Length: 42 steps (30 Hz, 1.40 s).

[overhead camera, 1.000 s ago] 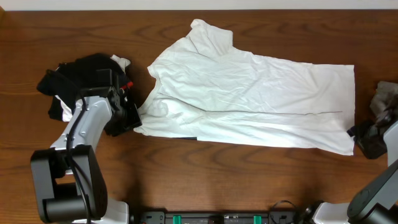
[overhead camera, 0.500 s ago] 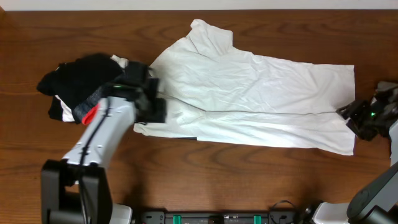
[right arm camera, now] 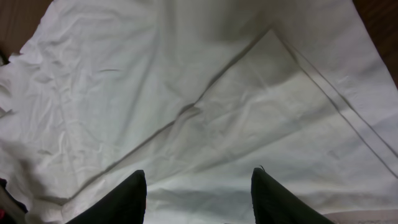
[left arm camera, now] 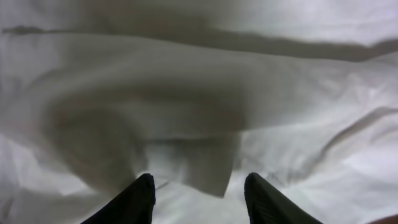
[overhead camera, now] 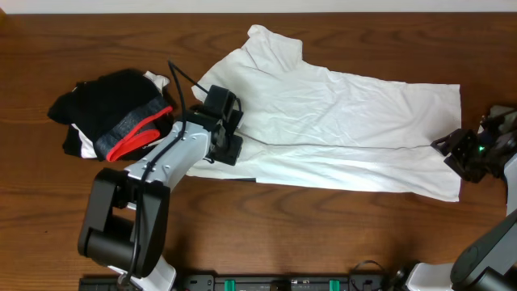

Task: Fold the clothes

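The clothes, a white T-shirt [overhead camera: 339, 121], lie spread across the middle of the table with a folded-over strip along the front edge. My left gripper [overhead camera: 229, 129] hovers over the shirt's left end, near the sleeve. In the left wrist view it [left arm camera: 199, 183] stands open above wrinkled white cloth [left arm camera: 199, 93], nothing between its fingers. My right gripper [overhead camera: 446, 148] is at the shirt's right hem. It [right arm camera: 199, 177] is also open over the white fabric [right arm camera: 186, 81], and a seam runs diagonally ahead of it.
A pile of black garments with a grey-and-red band [overhead camera: 113, 121] sits left of the shirt. A small grey cloth [overhead camera: 502, 117] lies at the far right edge. Bare wooden table [overhead camera: 323, 234] runs along the front.
My left gripper has swung from the shirt's left edge rightward onto the shirt, uncovering the black pile's red band. My right gripper has shifted left onto the shirt's right hem.
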Each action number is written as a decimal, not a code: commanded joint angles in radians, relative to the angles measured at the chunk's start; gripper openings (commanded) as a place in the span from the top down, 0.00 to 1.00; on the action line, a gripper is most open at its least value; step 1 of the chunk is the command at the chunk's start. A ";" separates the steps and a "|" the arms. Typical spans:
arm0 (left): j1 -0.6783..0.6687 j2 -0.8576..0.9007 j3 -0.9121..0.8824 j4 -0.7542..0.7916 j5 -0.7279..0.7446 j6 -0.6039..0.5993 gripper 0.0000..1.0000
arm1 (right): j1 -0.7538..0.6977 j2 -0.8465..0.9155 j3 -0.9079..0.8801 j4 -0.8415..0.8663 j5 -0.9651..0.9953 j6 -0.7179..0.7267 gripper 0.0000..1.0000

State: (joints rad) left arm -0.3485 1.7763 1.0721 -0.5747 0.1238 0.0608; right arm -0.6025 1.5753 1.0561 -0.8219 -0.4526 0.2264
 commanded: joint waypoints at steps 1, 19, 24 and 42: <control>-0.022 0.014 0.012 0.002 -0.005 0.025 0.51 | 0.006 -0.014 0.013 -0.002 0.009 -0.015 0.48; -0.037 -0.010 0.076 -0.020 -0.062 0.029 0.94 | 0.006 -0.014 0.013 -0.006 0.027 -0.015 0.48; -0.037 -0.011 0.143 -0.005 -0.066 0.040 0.94 | 0.006 -0.014 0.013 -0.005 0.027 -0.015 0.48; -0.023 0.032 0.164 0.114 -0.106 0.020 0.88 | 0.006 -0.014 0.013 -0.039 0.026 -0.015 0.50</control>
State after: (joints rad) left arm -0.3710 1.7916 1.2121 -0.3992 0.0078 0.1020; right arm -0.6025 1.5753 1.0561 -0.8528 -0.4263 0.2260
